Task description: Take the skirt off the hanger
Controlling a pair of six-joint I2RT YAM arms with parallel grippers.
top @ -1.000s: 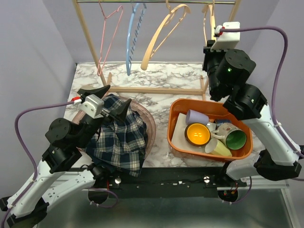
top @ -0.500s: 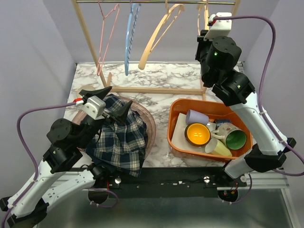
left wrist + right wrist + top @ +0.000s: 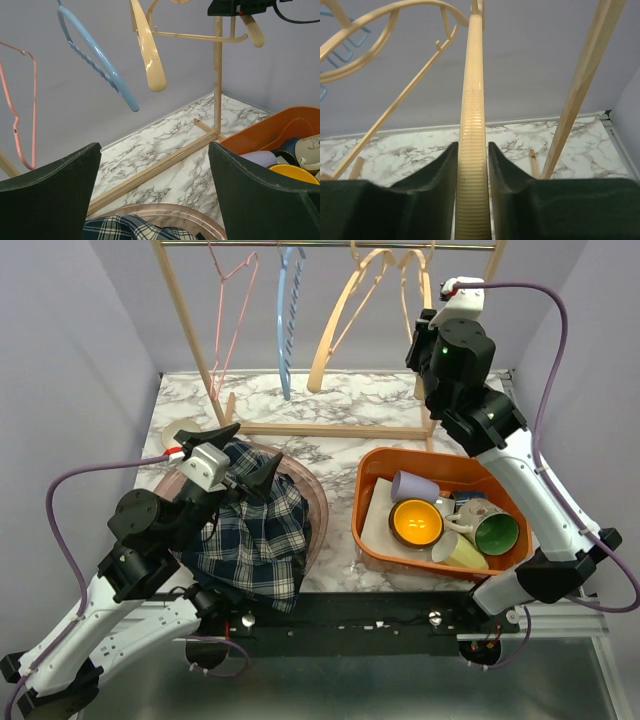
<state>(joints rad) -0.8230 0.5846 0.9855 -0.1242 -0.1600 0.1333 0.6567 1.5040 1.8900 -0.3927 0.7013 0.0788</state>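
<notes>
The plaid skirt (image 3: 255, 530) lies crumpled in a round pinkish basin (image 3: 318, 502) at the near left, off any hanger; its edge shows at the bottom of the left wrist view as the skirt (image 3: 130, 231). Just above it, my left gripper (image 3: 237, 450) hangs open and empty, the left gripper (image 3: 155, 146) showing bare marble between its wide fingers. High at the wooden rack, my right gripper (image 3: 420, 320) is opening around the ribbed arm of a tan hanger (image 3: 412, 265). In the right wrist view the hanger (image 3: 472, 100) runs straight up between the pads of the right gripper (image 3: 472, 150).
A wooden rack (image 3: 190, 340) at the back carries a pink wire hanger (image 3: 228, 320), a blue hanger (image 3: 290, 320) and another tan hanger (image 3: 345, 320). An orange bin (image 3: 372, 530) with several cups stands at the right. The rack's base bar (image 3: 330, 430) crosses the marble.
My right arm has moved left and down along the rack with the tan hanger between its fingers; the other hangers have swung. The left arm has hardly moved.
</notes>
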